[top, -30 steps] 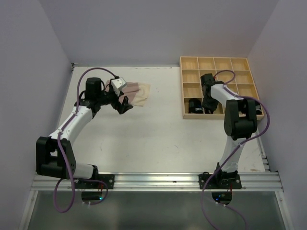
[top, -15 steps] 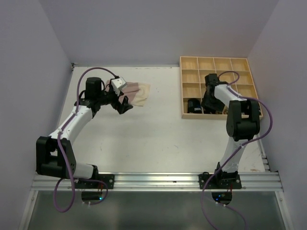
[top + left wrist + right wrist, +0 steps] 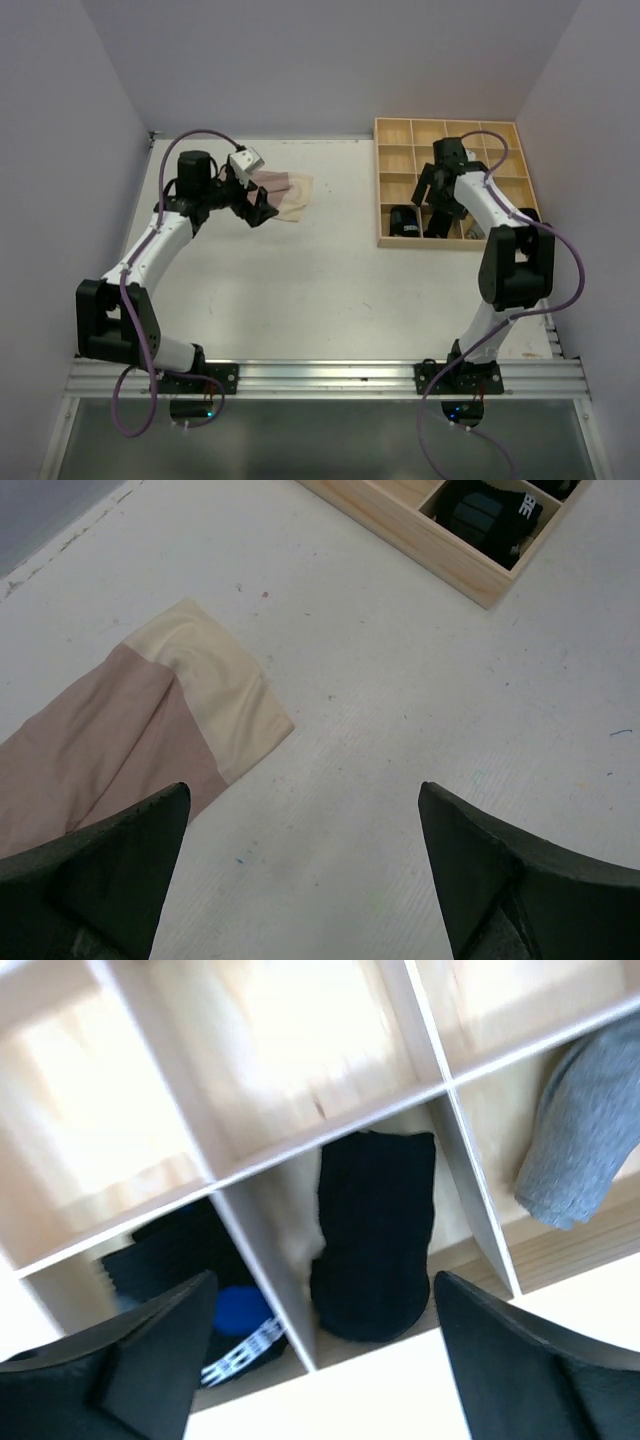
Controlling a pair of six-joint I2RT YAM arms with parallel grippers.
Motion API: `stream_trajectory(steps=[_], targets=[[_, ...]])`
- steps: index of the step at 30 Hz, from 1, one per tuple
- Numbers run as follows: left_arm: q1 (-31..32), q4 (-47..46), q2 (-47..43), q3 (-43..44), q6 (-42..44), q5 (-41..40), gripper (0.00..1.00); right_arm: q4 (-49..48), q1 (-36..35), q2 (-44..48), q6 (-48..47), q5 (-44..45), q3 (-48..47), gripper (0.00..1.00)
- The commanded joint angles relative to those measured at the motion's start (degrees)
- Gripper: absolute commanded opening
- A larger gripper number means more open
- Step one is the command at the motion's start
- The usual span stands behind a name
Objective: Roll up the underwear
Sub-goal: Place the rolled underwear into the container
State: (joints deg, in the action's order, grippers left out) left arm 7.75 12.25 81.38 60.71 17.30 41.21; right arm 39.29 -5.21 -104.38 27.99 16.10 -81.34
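The right wrist view clearly shows the black underwear roll (image 3: 370, 1230) in the wooden tray (image 3: 425, 1050), directly below the wide-open, empty right gripper (image 3: 323, 1278); pale underwear (image 3: 120, 730) lies flat beside the equally open, empty left gripper (image 3: 303, 790).

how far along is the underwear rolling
Done: three black rolls and a grey roll sit in the tray, near row. In hand: nothing; right gripper open over them, left gripper open over the beige-pink underwear. Left: it lies flat, unrolled, on the table.
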Motion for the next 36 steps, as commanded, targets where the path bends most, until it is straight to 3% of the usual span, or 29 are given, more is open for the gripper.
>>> stream_trajectory(steps=[1,8,15,18,21,27,36], targets=[[-0.63,2.15,2.02,6.07,-4.29,-0.52,1.0,0.7,-0.67,6.02,-3.45,-1.33,-4.35,0.97],[-2.47,8.49,3.35,8.82,-2.53,1.24,1.0,-1.4,-4.88,13.84,-12.15,-11.51,-4.09,0.99],[-6.42,13.22,-2.36,2.49,-1.93,1.59,1.0,-7.01,-24.63,16.31,-15.6,-14.16,3.18,0.99],[-7.75,16.56,-6.75,-1.11,1.41,-1.3,1.0,-12.71,-29.4,18.59,-15.16,-17.14,9.67,0.99],[-7.75,17.89,-11.85,-5.15,3.53,-6.21,1.0,-17.65,-31.25,22.28,-14.45,-20.48,16.88,0.99],[-7.75,19.21,-19.94,-13.15,6.07,-7.46,1.0,-21.79,-32.67,31.76,-15.33,-23.21,29.63,0.99],[-7.75,18.6,-21.62,-15.88,7.13,-7.91,1.0,-21.54,-34.6,35.65,-15.07,-22.08,34.67,0.99]])
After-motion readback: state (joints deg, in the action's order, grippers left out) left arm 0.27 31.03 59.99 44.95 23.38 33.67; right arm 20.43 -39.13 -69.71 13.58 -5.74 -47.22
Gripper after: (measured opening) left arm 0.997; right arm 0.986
